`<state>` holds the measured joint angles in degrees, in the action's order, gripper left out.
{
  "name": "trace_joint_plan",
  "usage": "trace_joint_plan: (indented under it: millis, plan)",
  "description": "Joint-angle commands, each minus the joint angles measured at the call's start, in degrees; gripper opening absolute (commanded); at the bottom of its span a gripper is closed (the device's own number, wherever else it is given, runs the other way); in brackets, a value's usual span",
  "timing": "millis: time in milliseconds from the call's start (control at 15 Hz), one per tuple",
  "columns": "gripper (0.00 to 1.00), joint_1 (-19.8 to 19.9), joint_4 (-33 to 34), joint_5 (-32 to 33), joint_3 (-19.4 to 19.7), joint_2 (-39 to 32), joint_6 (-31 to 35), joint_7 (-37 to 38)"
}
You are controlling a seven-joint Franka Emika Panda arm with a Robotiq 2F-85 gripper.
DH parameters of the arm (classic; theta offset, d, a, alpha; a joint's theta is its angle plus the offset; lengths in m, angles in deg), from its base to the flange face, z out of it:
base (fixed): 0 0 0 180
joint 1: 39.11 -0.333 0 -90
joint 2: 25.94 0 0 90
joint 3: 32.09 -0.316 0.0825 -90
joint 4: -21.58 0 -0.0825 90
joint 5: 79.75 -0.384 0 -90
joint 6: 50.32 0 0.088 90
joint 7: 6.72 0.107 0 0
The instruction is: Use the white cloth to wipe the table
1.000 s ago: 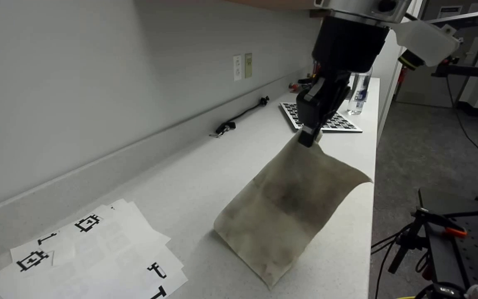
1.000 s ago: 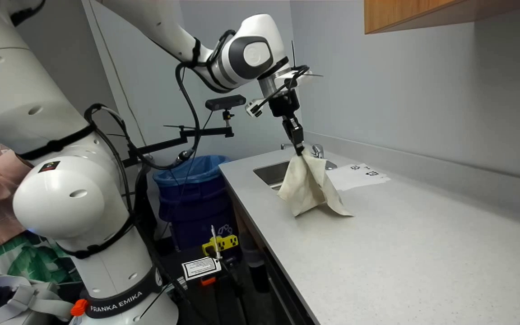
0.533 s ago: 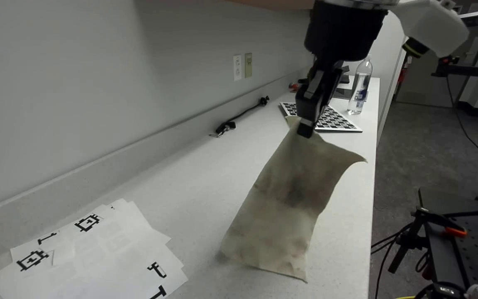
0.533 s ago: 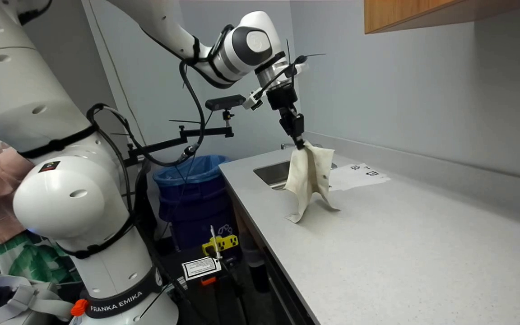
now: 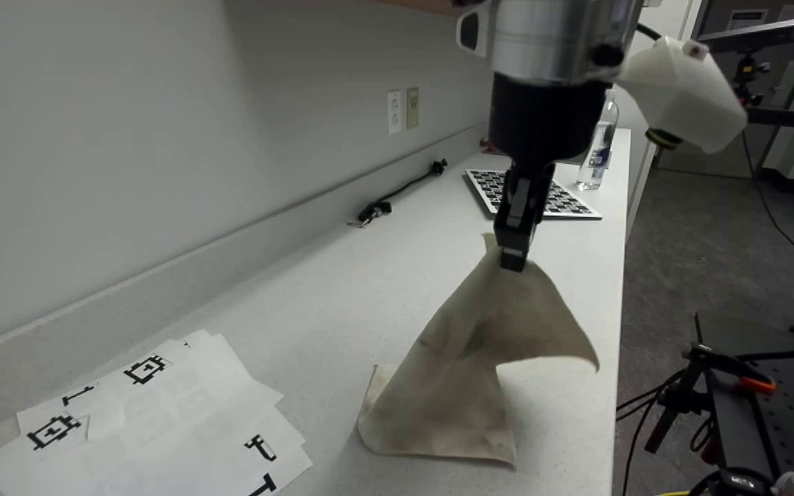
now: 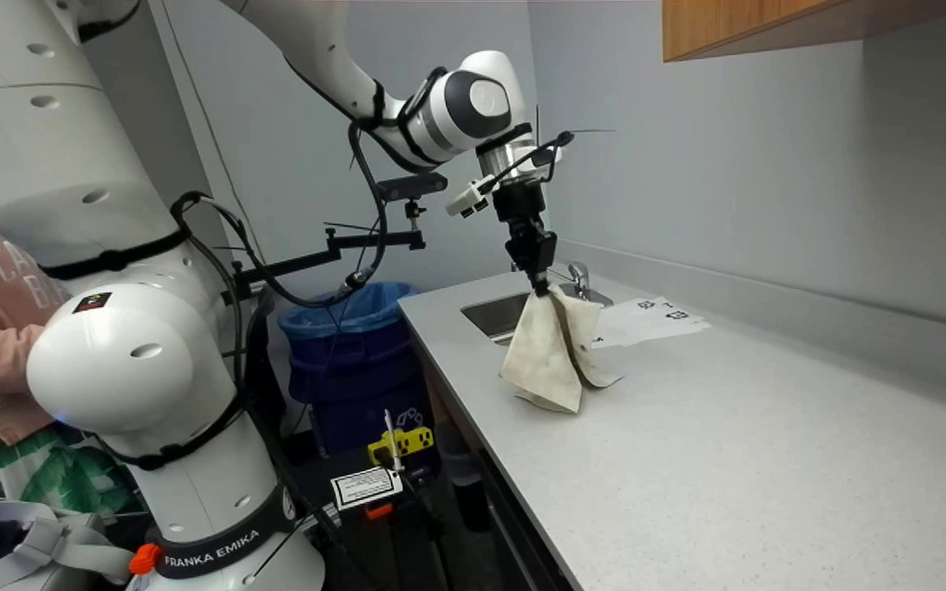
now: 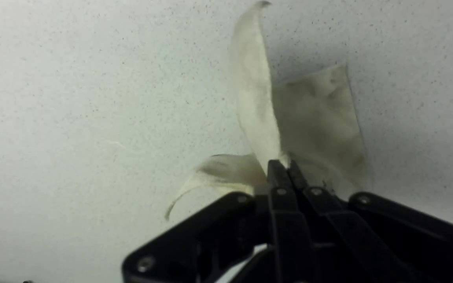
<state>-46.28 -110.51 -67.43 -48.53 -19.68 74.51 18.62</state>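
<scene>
wrist view gives us the hold: the jaws of the gripper (image 7: 285,167) are clamped on a pinch of the white cloth (image 7: 317,122), whose flaps spread out in different directions over the table (image 7: 112,98). we therefore count the picking up as done.

in both exterior views the white cloth hangs from that pinch toward the end of the table with the sink (image 6: 493,314), between the room-side edge and the paper sheets (image 5: 169,420) near the wall-side edge. in an exterior view its lower folds appear to lie on the surface, while one corner droops free toward the room-side edge.

as for the wiping, we would call it barely begun at most. only the lowest folds seem to bear on the table; the gripper stands well above it, and we see no broad patch of fabric pressed flat. nothing lets us tell wiped surface from unwiped, and the speckling looks to us like the table's own finish.

what is left, as we judge it: lowering the grip so more fabric meets the table, then sweeping between the room-side and wall-side edges and along toward the opposite end. out there we would have to mind the checkered board (image 5: 566,202), the bottle (image 5: 598,155) by the room-side edge and the black cable (image 5: 378,209) along the wall-side edge. the paper sheets cover their own patch, which we cannot wipe unless they are shifted.
</scene>
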Motion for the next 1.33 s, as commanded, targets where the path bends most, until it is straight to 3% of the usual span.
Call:
trace_joint_plan:
  millis: [0,600,933,1267]
  plan:
    - [0.01,-1.17,3.46,1.15,1.24,-7.64,-0.07,-2.34]
    - [0.01,-3.44,11.02,0.99,4.95,-22.13,2.25,-3.60]
    - [0.01,-4.62,14.17,-2.16,6.24,-26.90,8.92,-3.24]
    - [0.01,-5.43,12.93,-6.47,6.45,-29.55,14.69,-3.25]
